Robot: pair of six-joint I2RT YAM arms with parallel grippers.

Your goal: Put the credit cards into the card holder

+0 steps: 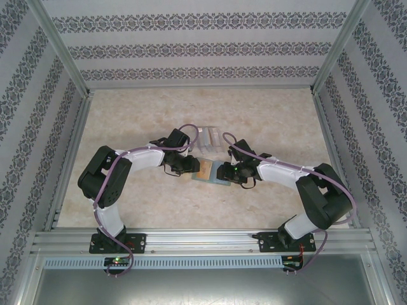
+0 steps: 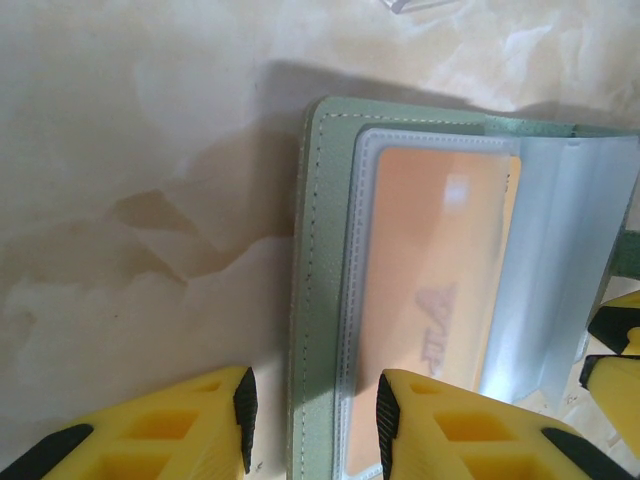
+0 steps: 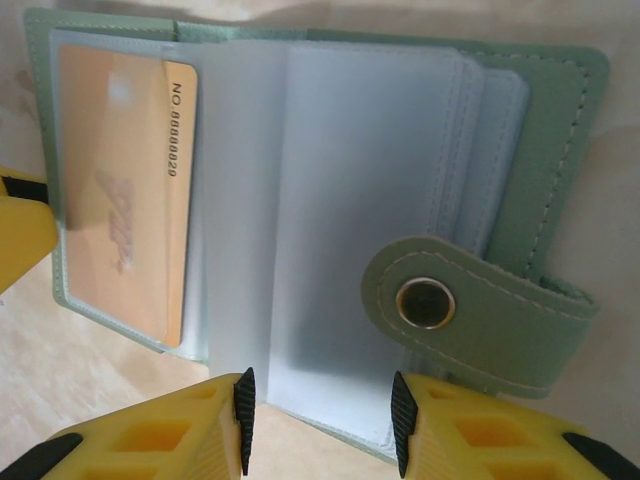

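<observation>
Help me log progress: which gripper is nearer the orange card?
Left. The left gripper straddles the edge of the card holder beside the orange card; the right gripper sits farther over, at the clear sleeves near the snap tab.

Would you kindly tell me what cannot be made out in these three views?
Top view: the loose cards beyond the card holder are too small to count.
Left wrist view: the orange card has its logo blurred by the clear sleeve, and its lower end leaves the frame.
Right wrist view: the snap tab hides part of the holder's right cover.
</observation>
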